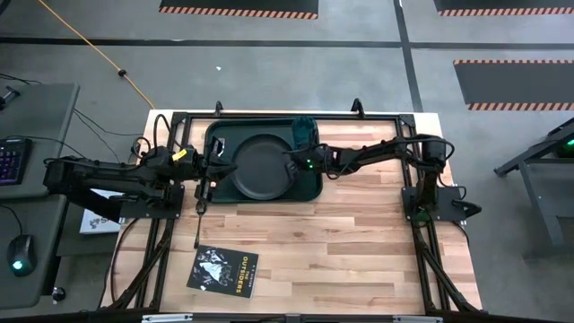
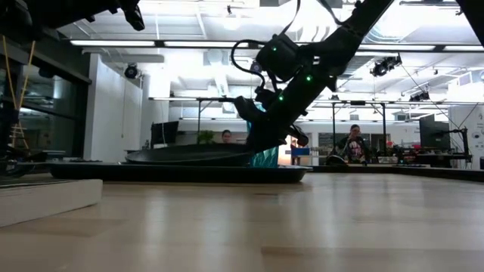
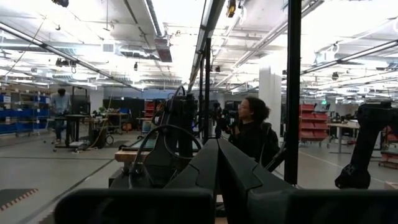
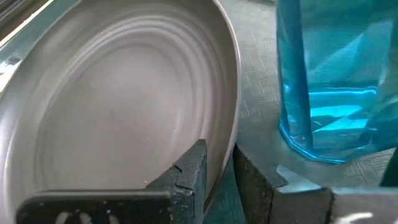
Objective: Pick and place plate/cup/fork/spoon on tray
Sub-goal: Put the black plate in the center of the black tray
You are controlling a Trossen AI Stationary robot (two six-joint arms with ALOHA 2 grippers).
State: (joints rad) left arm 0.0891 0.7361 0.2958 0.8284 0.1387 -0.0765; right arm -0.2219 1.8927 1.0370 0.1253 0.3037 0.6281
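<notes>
The black plate (image 1: pixel 260 168) lies in the dark green tray (image 1: pixel 215 135) at the table's far side. It also shows in the low view (image 2: pixel 189 156). The teal cup (image 1: pixel 302 131) stands upright in the tray's far right corner, close to the plate in the right wrist view (image 4: pixel 329 81). My right gripper (image 1: pixel 290 165) is at the plate's right rim, part open around it. My left gripper (image 1: pixel 215 165) is shut, held level above the tray's left edge. A slim utensil (image 1: pixel 198 224) lies on the table off the tray's near left corner; fork or spoon, I cannot tell. My right gripper has the plate's right rim (image 4: pixel 229 140) between its two fingers, one finger (image 4: pixel 186 177) inside the plate and one (image 4: pixel 267 190) outside. The fingers slant down from the table's right side. The plate's underside rests on the tray, about level.
A flat black booklet (image 1: pixel 222 269) with white print lies near the table's front edge. The black frame rails (image 1: pixel 170 224) run along the table's left and right sides. People stand in the room beyond the table (image 2: pixel 353 143).
</notes>
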